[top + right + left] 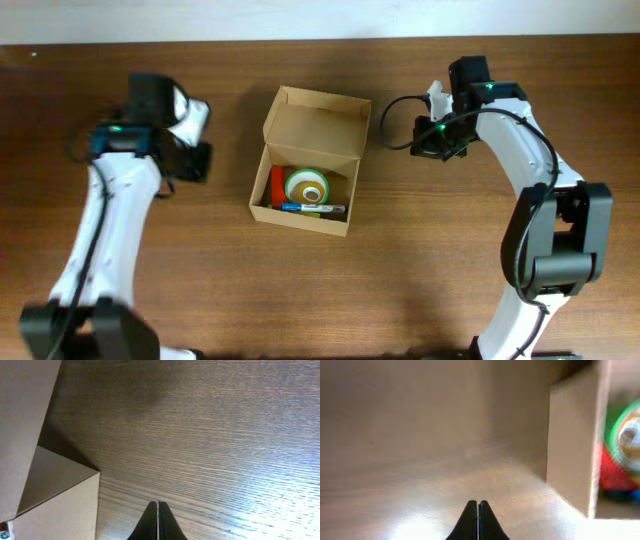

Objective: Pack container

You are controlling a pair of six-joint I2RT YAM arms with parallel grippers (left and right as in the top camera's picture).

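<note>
The tan cardboard container (273, 130) stands open in the middle of the table, its flap lid raised at the back. Inside lie a green tape roll (307, 186), a red item (276, 186) and a blue marker (305, 208). My left gripper (200, 160) is shut and empty, left of the container, whose side wall (572, 440) shows in the left wrist view to the right of the fingertips (478, 505). My right gripper (418, 140) is shut and empty, right of the container, whose wall (55, 495) shows at the left of the right wrist view, fingertips (158, 505) over bare wood.
The brown wooden table (450, 270) surrounds the container on all sides. A pale wall strip runs along the table's far edge (300, 20). Both arms stand at the near side.
</note>
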